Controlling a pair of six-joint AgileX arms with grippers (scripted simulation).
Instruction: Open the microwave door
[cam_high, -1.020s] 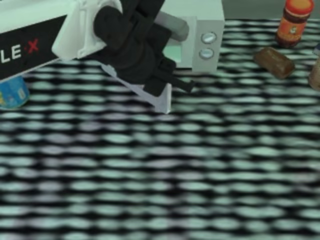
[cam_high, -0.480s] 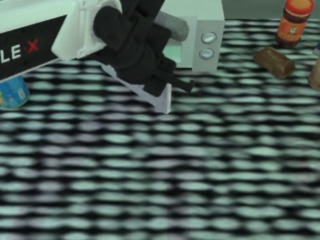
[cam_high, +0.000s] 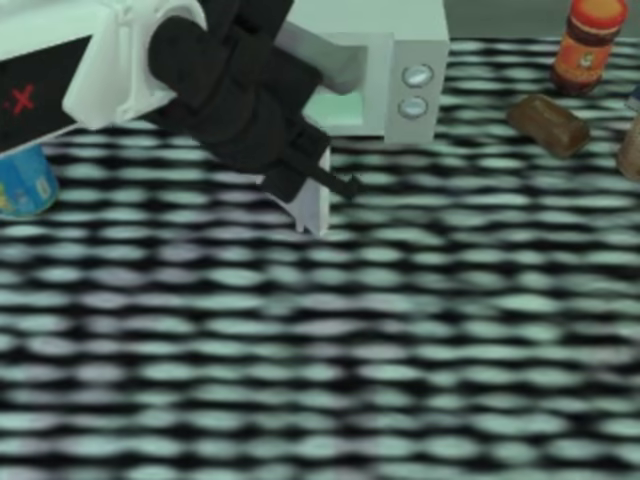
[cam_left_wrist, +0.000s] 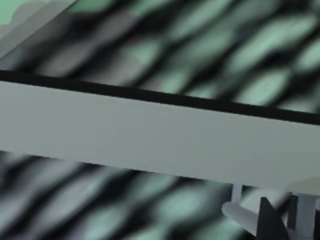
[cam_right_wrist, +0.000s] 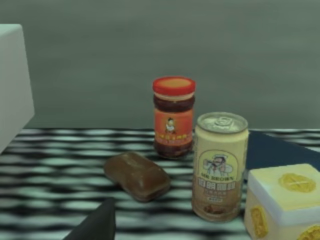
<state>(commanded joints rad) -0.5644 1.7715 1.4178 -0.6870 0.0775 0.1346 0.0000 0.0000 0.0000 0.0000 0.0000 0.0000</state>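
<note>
The left claw (cam_high: 318, 172) hangs at the free edge of the flat white rectangular microwave door (cam_high: 312, 205), which stands swung well out from the small white boxy microwave (cam_high: 400, 45). The pale interior (cam_high: 335, 100) lies just behind the claw. I cannot tell whether the claw's dark fingers are apart or clamped on the door; the black wrist covers them from above. In the left wrist view the door's pale panel (cam_left_wrist: 150, 135) fills a wide band across the frame, very close to the camera.

Beyond the claw, toward the desk's right side, sit the two round silver-white knobs (cam_high: 416, 90) on the narrow front panel. Farther that way lie a brown rounded block (cam_high: 547, 124) and a red-lidded jar with an orange label (cam_high: 588, 40). On the claw's other side, partly under the white arm, stands a blue printed can (cam_high: 25, 185). All rest on the black-and-green woven-patterned desk (cam_high: 400, 350).

The right arm is out of the top view; its wrist camera faces the jar, the block, a cream drink can (cam_right_wrist: 219, 165) and a yellow-white box (cam_right_wrist: 282, 200), with only a dark finger tip (cam_right_wrist: 97, 225) showing.
</note>
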